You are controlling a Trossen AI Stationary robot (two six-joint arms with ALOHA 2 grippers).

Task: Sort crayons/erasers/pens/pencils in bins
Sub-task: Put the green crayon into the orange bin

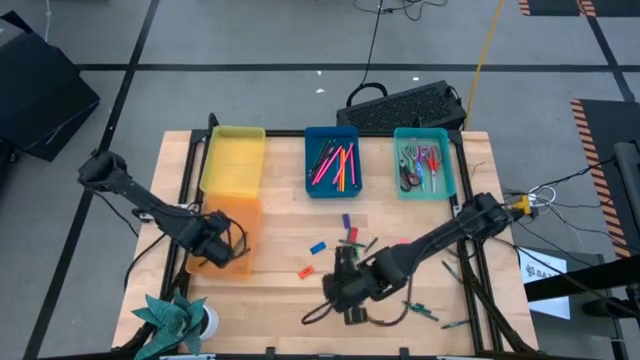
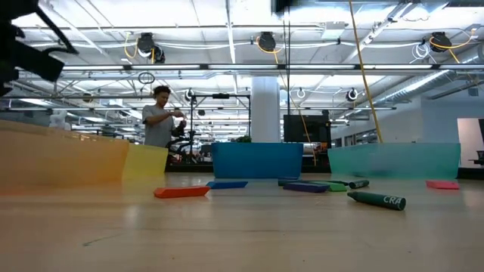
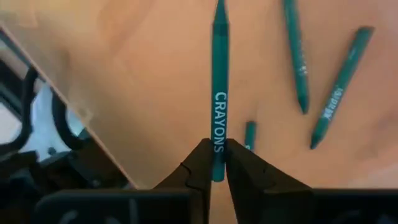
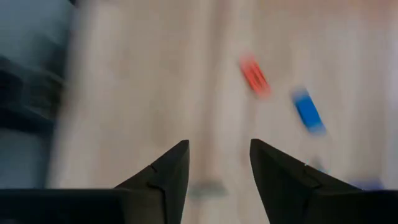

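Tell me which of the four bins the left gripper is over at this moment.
The left gripper, shut on a teal crayon, is over the translucent orange bin, the one nearest the table's front; the others sit along the far edge.

Rows of ceiling lamps (image 2: 266, 41) give bright, even light from overhead, with glare blooming round each lamp in the low view. On the surface (image 1: 280, 255) shadows stay soft and short. The low view's foreground boards are out of focus. The right wrist view is smeared by motion: a red eraser (image 4: 254, 76) and blue eraser (image 4: 307, 111) show only as streaks. The left wrist view is sharp on a teal crayon (image 3: 219, 93).
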